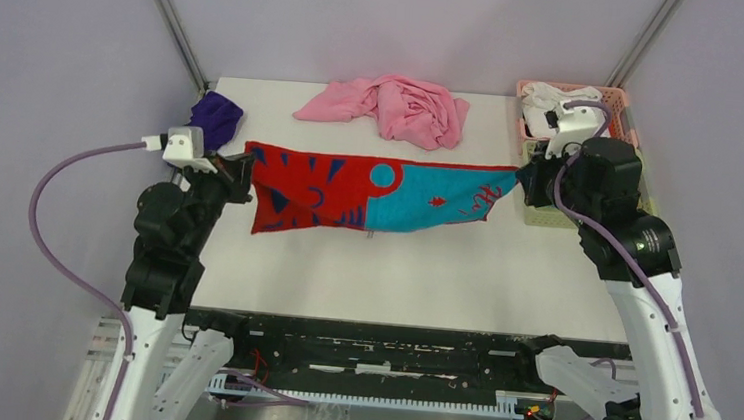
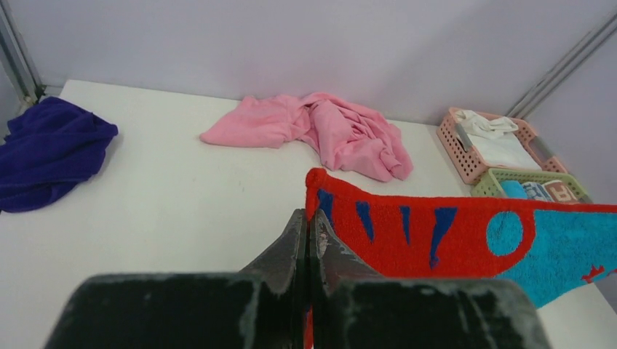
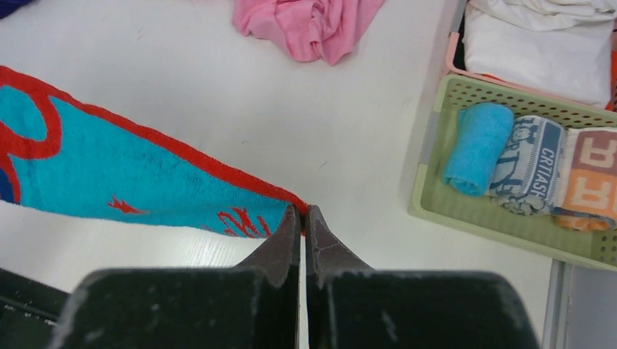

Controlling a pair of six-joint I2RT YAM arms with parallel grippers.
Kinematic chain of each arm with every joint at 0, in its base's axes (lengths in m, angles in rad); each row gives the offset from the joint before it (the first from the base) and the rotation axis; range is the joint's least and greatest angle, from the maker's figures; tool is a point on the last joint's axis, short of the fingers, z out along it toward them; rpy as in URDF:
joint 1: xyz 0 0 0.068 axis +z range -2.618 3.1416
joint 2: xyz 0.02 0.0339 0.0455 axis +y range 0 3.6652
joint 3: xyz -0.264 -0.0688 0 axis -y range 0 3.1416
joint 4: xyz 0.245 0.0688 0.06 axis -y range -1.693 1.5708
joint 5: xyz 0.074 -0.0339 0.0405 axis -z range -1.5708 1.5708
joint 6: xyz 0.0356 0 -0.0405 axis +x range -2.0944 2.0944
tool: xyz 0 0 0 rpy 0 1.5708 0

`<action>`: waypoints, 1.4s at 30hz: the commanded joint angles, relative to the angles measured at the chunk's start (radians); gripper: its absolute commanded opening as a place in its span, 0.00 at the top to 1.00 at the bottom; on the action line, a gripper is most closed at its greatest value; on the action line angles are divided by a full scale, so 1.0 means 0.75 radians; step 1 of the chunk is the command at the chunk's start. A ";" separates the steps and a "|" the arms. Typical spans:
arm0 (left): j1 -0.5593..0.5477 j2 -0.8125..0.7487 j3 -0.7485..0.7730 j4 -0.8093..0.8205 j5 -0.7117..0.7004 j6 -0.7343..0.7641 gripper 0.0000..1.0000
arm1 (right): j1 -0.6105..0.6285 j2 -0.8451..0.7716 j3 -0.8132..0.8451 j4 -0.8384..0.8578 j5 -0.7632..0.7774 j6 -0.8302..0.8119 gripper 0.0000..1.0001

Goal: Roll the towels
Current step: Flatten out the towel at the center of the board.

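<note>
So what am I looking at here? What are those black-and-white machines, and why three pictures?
They are two robot arms bolted at the near edge of a white table. The wide picture comes from a camera above and behind them; the other two come from a camera on each wrist, looking along its fingers. The left gripper and right gripper are each shut on one end of a red-and-blue towel, stretched between them. Also on the table: a purple towel and a crumpled pink cloth. At the right stand a pink basket holding white cloth and a green basket holding rolled towels.
</note>
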 commanded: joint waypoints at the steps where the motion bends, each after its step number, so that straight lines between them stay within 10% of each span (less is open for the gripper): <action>1: 0.003 -0.117 -0.103 -0.129 0.021 -0.126 0.95 | 0.001 -0.006 -0.056 -0.083 -0.112 0.001 0.99; 12: 0.004 0.445 -0.379 0.230 -0.320 -0.432 0.94 | -0.004 0.617 -0.114 0.263 0.206 0.039 1.00; 21: 0.068 1.207 0.069 0.244 -0.268 -0.397 0.97 | -0.087 1.132 0.097 0.530 0.246 0.012 0.98; 25: 0.105 1.387 0.200 0.277 -0.239 -0.325 0.87 | -0.122 1.266 0.218 0.547 0.234 -0.011 0.81; 35: 0.114 1.424 0.368 0.028 -0.230 -0.248 0.35 | -0.133 1.140 0.241 0.390 0.142 0.016 0.46; 42: 0.097 1.285 0.163 -0.030 0.026 -0.328 0.33 | -0.121 0.942 -0.073 0.373 -0.113 0.173 0.40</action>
